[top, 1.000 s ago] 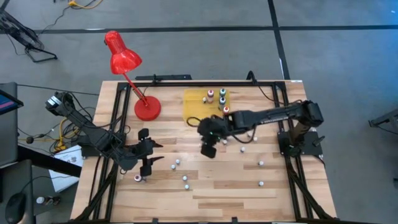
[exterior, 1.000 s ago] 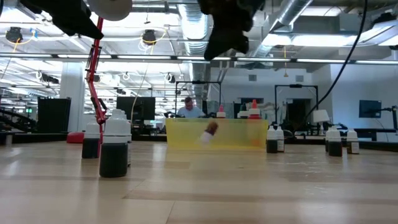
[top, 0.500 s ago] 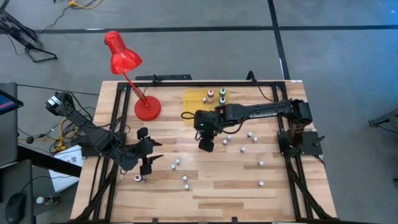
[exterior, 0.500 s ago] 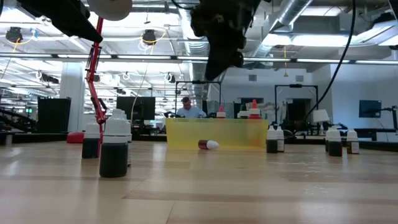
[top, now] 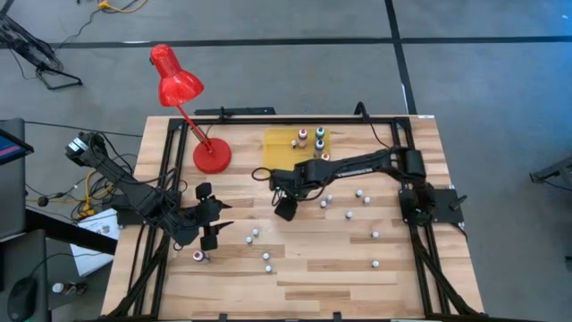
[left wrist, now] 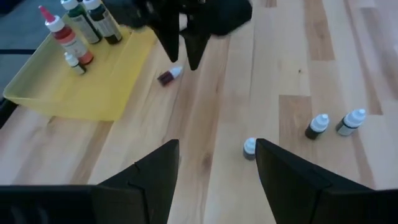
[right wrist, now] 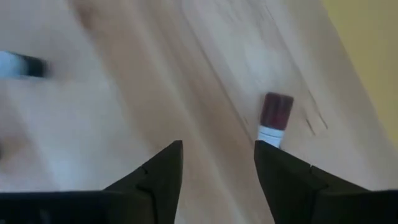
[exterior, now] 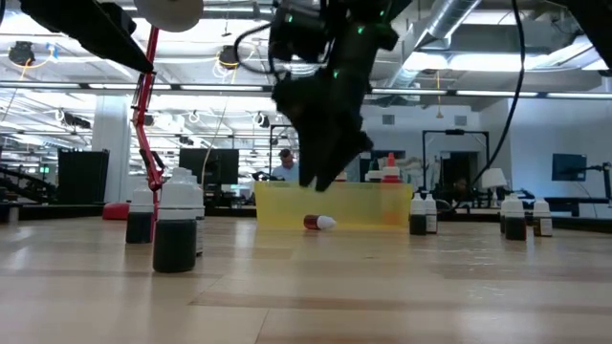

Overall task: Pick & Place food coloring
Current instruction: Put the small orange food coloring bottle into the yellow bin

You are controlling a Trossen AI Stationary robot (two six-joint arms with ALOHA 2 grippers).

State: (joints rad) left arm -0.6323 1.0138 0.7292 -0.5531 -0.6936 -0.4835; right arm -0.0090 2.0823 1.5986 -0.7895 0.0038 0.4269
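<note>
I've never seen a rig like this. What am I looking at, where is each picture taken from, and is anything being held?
Two dark robot arms work at a wooden table. One picture looks straight down, one looks level across the tabletop, and one comes from each wrist. On the table stand a red lamp, a yellow tray with a few bottles, and small food coloring bottles scattered around. One dark red bottle lies on its side on the wood beside the tray. The right gripper hovers near it, open and empty. The left gripper waits at the left side, open, holding nothing.
</note>
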